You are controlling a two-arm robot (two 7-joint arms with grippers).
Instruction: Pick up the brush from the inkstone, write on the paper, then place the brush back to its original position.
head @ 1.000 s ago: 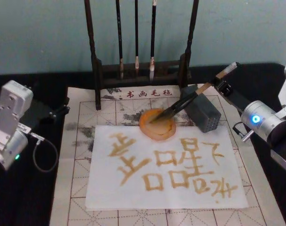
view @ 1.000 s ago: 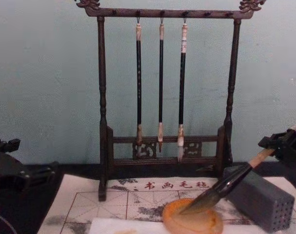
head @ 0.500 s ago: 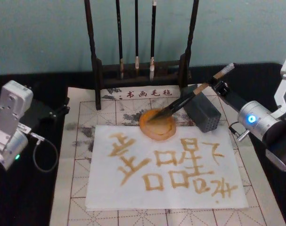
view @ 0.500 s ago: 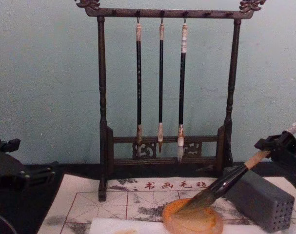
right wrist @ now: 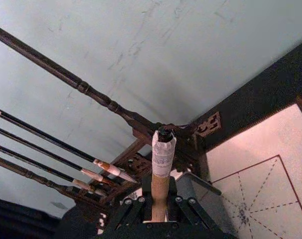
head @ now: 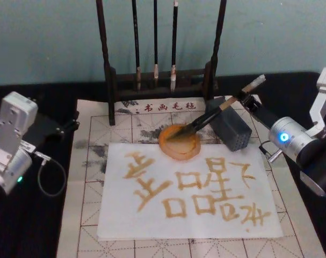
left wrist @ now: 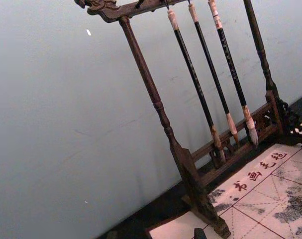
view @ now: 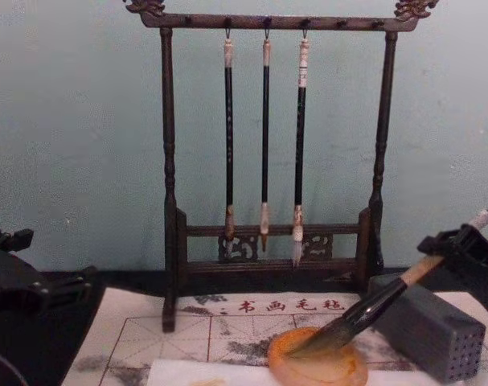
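The brush (head: 216, 113) slants down to the left, its dark bristles resting in the round amber inkstone (head: 180, 149), also seen low in the chest view (view: 322, 371). My right gripper (head: 244, 100) is shut on the pale wooden handle just below the whitish cap, above the grey block. The right wrist view shows the handle (right wrist: 162, 164) clamped between the fingers (right wrist: 132, 206). The white paper (head: 152, 215) lies in front of the inkstone and bears several amber brush-written characters. My left gripper (head: 63, 129) is parked at the far left, off the mat.
A dark wooden stand (head: 110, 80) with three slim hanging brushes (view: 265, 137) stands behind the inkstone. The grey holed block (head: 233, 129) sits right of the inkstone, under the brush handle. A beige ink-stained grid mat (head: 93, 161) lies under everything.
My right gripper has shifted slightly left and down, lowering the brush handle, while the bristles stay in the inkstone. The left arm has not moved.
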